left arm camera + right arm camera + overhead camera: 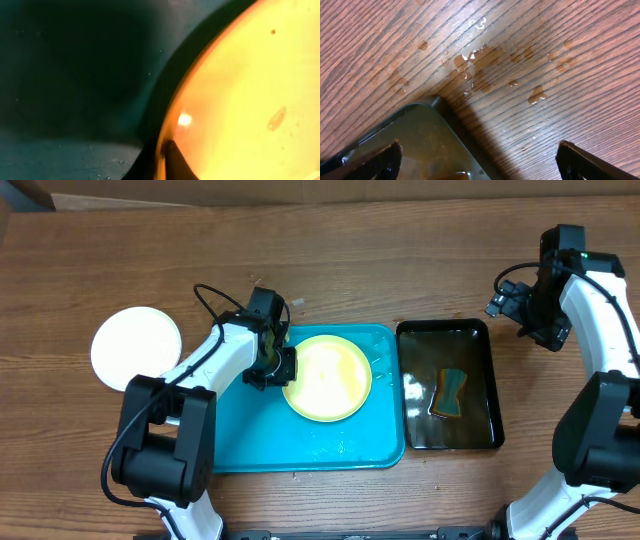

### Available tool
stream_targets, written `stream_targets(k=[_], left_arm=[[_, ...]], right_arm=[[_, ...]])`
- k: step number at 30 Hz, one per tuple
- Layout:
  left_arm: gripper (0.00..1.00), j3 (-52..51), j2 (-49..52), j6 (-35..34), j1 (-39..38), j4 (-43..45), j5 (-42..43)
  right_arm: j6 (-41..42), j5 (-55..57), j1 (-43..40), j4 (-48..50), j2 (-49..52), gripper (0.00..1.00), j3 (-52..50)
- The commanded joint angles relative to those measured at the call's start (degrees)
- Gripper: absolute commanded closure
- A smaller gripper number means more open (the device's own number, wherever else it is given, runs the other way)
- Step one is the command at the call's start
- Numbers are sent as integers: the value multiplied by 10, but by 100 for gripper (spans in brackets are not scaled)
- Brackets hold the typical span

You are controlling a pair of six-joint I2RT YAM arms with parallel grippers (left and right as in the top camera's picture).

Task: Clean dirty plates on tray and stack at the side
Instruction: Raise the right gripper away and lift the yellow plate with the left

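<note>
Left hand pinched shut on the yellow plate at its 9 o'clock rim. The plate lies in the tray, probably gripped for carrying to the white plate on the surface. Right hand spread wide, empty, over the table by a corner of the black tray.

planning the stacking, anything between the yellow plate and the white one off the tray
Nothing loose shows. Between the pale yellow round plastic plate and the white round plastic plate lie only the raised rim of the turquoise plastic tray and wooden table, crossed by the left arm.
</note>
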Motion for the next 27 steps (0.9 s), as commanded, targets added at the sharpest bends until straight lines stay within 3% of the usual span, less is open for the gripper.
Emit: stream_targets(k=[1,5,14,22,27], left_arm=[[96,-6,11,-6,-5,0,-9],[96,35,10,-4,3,-51,-9],[96,241,6,23,29,-224,-9],[96,331,6,10,-6,-252,-16],[96,341,6,-25,-57,-239,-89]], right_arm=[[-1,-1,-2,0,-7,0,7],[-1,-1,-2,0,-7,0,7],[-1,-1,-2,0,-7,0,7],[-2,-1,-2,5,-7,0,7],[8,0,-6,57,-7,0,7]])
